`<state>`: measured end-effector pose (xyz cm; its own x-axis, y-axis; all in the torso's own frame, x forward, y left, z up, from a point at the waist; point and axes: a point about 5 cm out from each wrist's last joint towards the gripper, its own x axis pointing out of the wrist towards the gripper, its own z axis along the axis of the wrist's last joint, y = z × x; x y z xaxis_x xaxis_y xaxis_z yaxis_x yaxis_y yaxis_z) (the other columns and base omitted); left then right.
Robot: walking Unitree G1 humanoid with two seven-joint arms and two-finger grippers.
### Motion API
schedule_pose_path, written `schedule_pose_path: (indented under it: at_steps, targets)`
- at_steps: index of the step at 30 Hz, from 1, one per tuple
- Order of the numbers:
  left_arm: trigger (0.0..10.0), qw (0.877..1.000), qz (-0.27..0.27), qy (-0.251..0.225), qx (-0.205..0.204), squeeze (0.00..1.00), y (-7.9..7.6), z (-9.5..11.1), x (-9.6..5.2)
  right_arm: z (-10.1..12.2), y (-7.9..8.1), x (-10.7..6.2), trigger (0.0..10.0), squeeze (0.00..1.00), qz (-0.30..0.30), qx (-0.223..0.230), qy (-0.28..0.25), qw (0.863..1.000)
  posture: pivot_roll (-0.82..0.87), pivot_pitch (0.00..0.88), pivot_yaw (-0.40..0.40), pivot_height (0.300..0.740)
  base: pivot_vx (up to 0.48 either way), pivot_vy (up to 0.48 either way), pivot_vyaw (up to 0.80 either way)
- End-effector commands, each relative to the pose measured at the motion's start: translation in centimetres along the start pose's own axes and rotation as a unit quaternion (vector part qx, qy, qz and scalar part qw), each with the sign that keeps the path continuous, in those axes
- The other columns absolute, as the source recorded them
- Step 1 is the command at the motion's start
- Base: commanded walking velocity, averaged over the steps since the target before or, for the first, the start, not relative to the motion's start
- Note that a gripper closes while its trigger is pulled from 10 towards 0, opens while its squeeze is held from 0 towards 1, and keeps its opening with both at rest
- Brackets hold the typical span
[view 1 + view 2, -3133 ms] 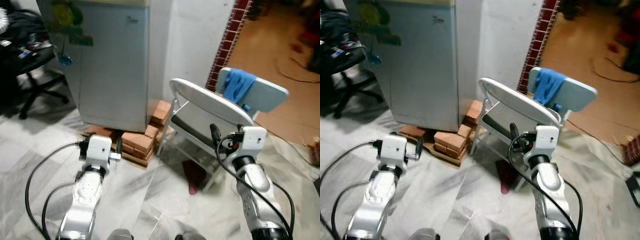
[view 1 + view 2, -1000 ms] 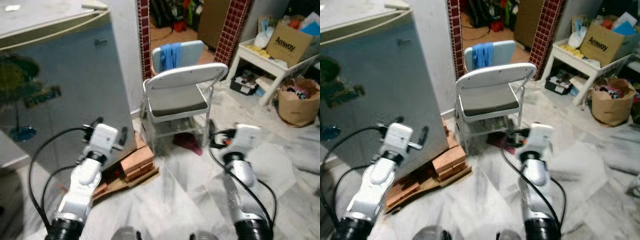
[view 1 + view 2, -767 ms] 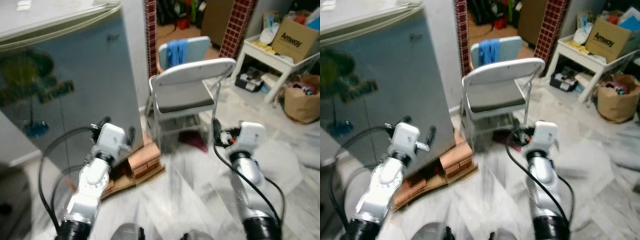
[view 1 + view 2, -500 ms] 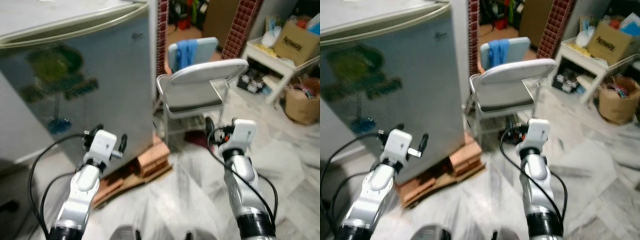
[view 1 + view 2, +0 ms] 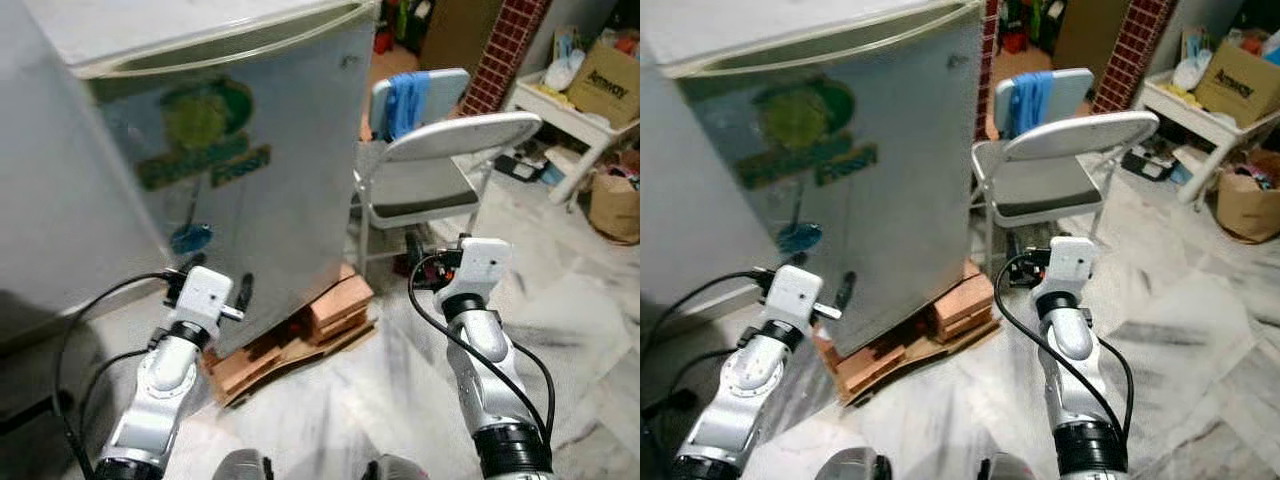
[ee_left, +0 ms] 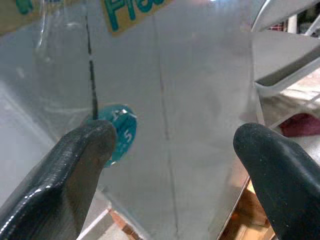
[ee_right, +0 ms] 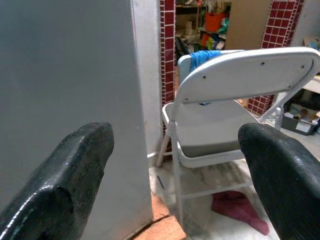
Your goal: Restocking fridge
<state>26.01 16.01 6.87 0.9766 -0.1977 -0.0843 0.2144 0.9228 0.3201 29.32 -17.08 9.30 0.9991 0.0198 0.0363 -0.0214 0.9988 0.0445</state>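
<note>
The grey fridge [image 5: 230, 150] stands shut on a stack of bricks [image 5: 335, 300], with a green sticker [image 5: 205, 115] on its door. The left claw [image 6: 170, 145] hangs just short of the door, fingers spread wide and empty. The right claw [image 7: 175, 150] is spread and empty too, beside the fridge's corner and pointing at the white folding chair [image 5: 440, 170]. A blue cloth [image 5: 405, 100] drapes over a second chair behind it. A cardboard box [image 5: 605, 70] sits off to the right.
</note>
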Motion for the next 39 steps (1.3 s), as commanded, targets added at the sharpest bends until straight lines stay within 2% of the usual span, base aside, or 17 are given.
schedule_pose_path:
  at_steps: [1, 11, 29, 39]
  targets:
    - [10.0, 1.0, -0.008, -0.006, -0.007, 0.0, -0.81, 0.25, -0.12, -0.12, -1.37, -0.41, 10.0, 0.0, -0.019, -0.008, 0.004, 1.0, 0.09, 0.049, -0.018, 0.74, 0.0, 0.458, 0.0]
    - [10.0, 1.0, 0.002, -0.012, -0.014, 0.0, -0.37, 0.37, 0.01, -0.14, -1.13, -0.05, 10.0, 0.0, -0.015, -0.011, 0.007, 1.0, 0.09, 0.039, -0.022, 0.74, 0.0, 0.46, 0.0]
    - [10.0, 1.0, -0.005, -0.017, -0.018, 0.0, -0.66, 0.34, -0.13, -0.12, -1.21, -0.12, 10.0, 0.0, -0.013, -0.013, 0.008, 1.0, 0.09, 0.041, -0.027, 0.74, 0.0, 0.477, -0.5]
    - [10.0, 1.0, -0.007, -0.022, -0.015, 0.0, -0.89, 0.43, -0.21, -0.22, -1.08, -0.18, 10.0, 0.0, -0.008, -0.013, 0.012, 1.0, 0.09, 0.046, -0.033, 0.74, 0.0, 0.0, -0.64]
